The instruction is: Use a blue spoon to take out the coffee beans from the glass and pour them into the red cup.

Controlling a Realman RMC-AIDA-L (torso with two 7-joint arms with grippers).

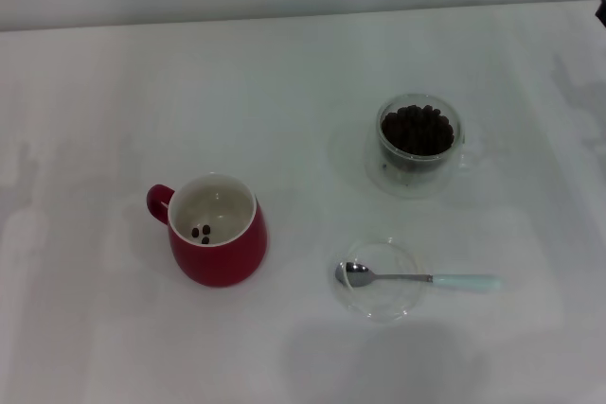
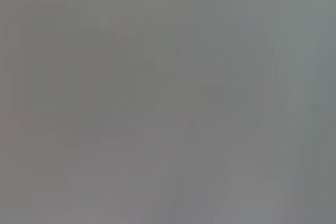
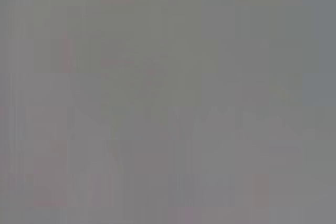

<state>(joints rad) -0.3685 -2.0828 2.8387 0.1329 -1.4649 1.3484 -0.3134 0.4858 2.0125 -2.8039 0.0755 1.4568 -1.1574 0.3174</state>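
Spoon: the small blue spoon (image 1: 417, 278) with a shiny metal bowl and a pale blue handle lay flat, its bowl resting in a shallow clear glass dish (image 1: 377, 305) and its handle sticking out over the rim toward the robot's right.
Glass: the clear double-walled glass mug (image 1: 417, 144) stood upright on the far side of the spoon, apart from it.
Beans: a heap of small dark brown coffee beans (image 1: 417, 130) filled the glass, and a few lay in the bottom of the red cup.
Cup: the round dark-red cup (image 1: 215, 230) with a white inside stood upright, well apart from the spoon on the robot's left, with its handle pointing left.
Worktop: the white worktop (image 1: 284, 92) carried all these things.
Left tool: out of sight, so nothing to place things against.
Right tool: out of sight too; both wrist views showed only plain grey.
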